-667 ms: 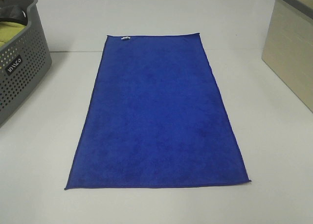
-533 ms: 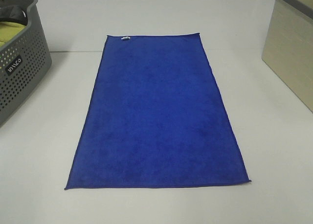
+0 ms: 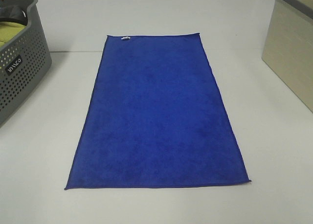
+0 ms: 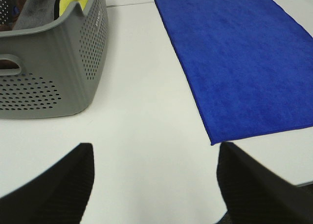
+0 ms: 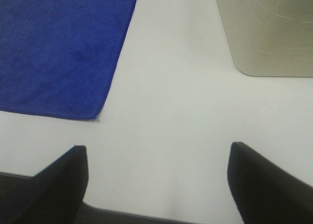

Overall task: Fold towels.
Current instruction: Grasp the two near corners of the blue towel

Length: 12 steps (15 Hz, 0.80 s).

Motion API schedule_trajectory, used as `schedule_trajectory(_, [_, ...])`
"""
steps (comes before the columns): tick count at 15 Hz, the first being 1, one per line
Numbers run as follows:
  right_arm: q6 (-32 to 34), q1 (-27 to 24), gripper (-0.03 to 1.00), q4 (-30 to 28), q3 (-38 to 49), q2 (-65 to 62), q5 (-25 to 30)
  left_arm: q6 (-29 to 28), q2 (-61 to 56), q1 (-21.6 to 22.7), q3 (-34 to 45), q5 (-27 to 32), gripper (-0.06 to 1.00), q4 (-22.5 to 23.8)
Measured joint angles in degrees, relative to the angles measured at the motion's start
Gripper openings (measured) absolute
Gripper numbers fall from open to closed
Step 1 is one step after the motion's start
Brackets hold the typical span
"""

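Note:
The royal-blue towel lies flat and unfolded, spread lengthwise down the middle of the white table, with its small white tag on the far short edge. Neither gripper shows in the high view. In the left wrist view my left gripper is open and empty over bare table, near the towel's near left corner. In the right wrist view my right gripper is open and empty, near the towel's near right corner.
A grey perforated basket holding a yellow-green cloth stands at the far left; it also shows in the left wrist view. A beige bin stands at the right edge, also in the right wrist view.

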Motion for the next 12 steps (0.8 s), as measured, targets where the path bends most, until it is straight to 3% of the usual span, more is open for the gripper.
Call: schedule_trajectory(12, [0.0,0.0,0.76,0.0,0.0,0.0,0.0,0.0,0.0,0.0,0.0,0.0,0.68,0.0])
